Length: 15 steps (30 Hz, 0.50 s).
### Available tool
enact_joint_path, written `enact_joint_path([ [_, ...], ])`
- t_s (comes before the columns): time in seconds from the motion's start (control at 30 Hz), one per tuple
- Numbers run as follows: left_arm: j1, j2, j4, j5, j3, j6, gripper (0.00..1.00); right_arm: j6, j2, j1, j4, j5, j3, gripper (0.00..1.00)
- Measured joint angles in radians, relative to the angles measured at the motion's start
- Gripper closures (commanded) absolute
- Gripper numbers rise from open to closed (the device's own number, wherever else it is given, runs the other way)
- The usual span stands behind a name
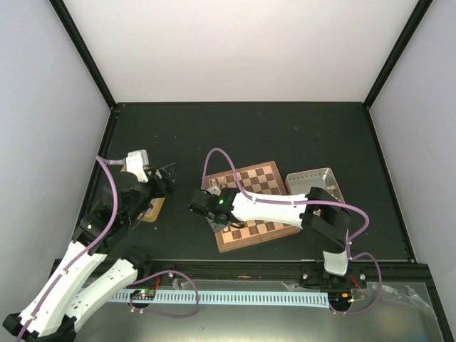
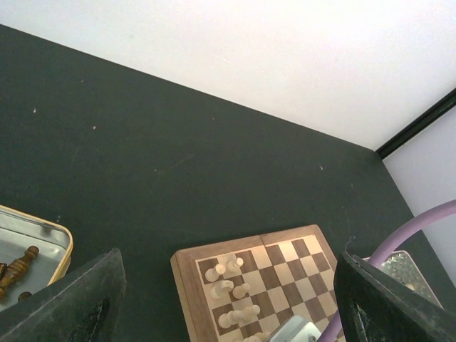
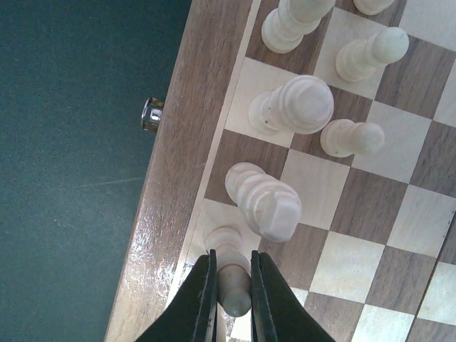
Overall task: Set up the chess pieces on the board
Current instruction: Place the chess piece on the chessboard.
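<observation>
The right gripper (image 3: 231, 260), at the bottom of its wrist view, was clamped on a pale chessman (image 3: 229, 285) whose base met an edge square of the board (image 3: 167, 185). This was probably the placing step. Next it needed to release and rise straight (the neighbouring pale piece (image 3: 263, 203) stood close). The left gripper (image 2: 228, 285) gaped, empty.

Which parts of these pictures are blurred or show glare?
Left wrist view: the left end effector is blurred at bottom corners, the board sharper. Right wrist view: glare on the metal clasp; the pale chess pieces are sharp. Top external view: back wall overexposed.
</observation>
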Motion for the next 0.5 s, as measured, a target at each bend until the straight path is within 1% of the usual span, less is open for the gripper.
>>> enact_joint_path([
  [0.13,0.0,0.006,0.0,0.0,0.0,0.0,0.18,-0.002,0.004,-0.004,0.004,0.0,0.003,0.87],
  [0.23,0.0,0.011,0.001,0.0,-0.001,0.0,0.18,-0.004,0.009,-0.005,0.004,0.0,0.008,0.82],
  [0.33,0.0,0.014,0.001,0.0,-0.001,0.0,0.18,-0.008,0.011,-0.005,0.003,-0.003,0.013,0.72],
  [0.5,0.0,0.014,0.001,0.0,-0.001,0.001,0.18,-0.017,0.002,-0.006,0.003,-0.011,0.014,0.61],
])
